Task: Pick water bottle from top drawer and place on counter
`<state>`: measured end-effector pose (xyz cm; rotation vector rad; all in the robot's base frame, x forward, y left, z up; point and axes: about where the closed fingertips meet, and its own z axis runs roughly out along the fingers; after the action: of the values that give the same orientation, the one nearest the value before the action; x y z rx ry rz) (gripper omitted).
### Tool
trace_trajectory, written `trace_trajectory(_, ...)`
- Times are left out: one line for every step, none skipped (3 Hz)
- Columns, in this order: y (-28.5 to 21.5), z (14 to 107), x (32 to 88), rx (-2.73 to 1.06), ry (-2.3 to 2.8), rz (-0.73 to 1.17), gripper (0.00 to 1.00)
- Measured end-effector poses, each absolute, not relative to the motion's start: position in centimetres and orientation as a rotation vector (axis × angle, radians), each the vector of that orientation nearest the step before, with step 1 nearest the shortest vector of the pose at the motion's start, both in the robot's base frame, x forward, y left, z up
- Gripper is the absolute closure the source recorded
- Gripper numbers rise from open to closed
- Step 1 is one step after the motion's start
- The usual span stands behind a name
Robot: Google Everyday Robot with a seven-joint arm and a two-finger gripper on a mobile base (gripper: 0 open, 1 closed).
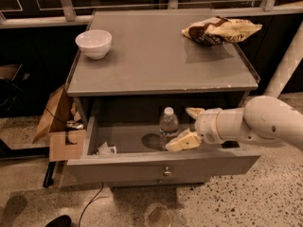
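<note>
From the one camera view, the top drawer (161, 165) is pulled out and the water bottle (168, 126) stands upright inside it, near the middle. The gripper (182, 127) has reached into the drawer from the right. Its fingers (183, 142) are spread apart just beside the bottle, holding nothing.

This looks like the approach to the grasp. Next it should slide left around the bottle, close, then lift it onto the counter (151, 60), between the bowl (93, 43) and the snack bag (220, 30).
</note>
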<state>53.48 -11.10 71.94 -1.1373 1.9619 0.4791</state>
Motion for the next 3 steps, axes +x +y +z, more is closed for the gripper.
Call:
trace_trajectory(-9.7,70.7,54.4,-1.127,1.914,0.515,0.14)
trace_trajectory(-8.8,70.3,54.9,-1.126,1.885,0.533,0.14)
trace_trajectory(-7.9,70.1,55.5,-1.126,1.847,0.533,0.14)
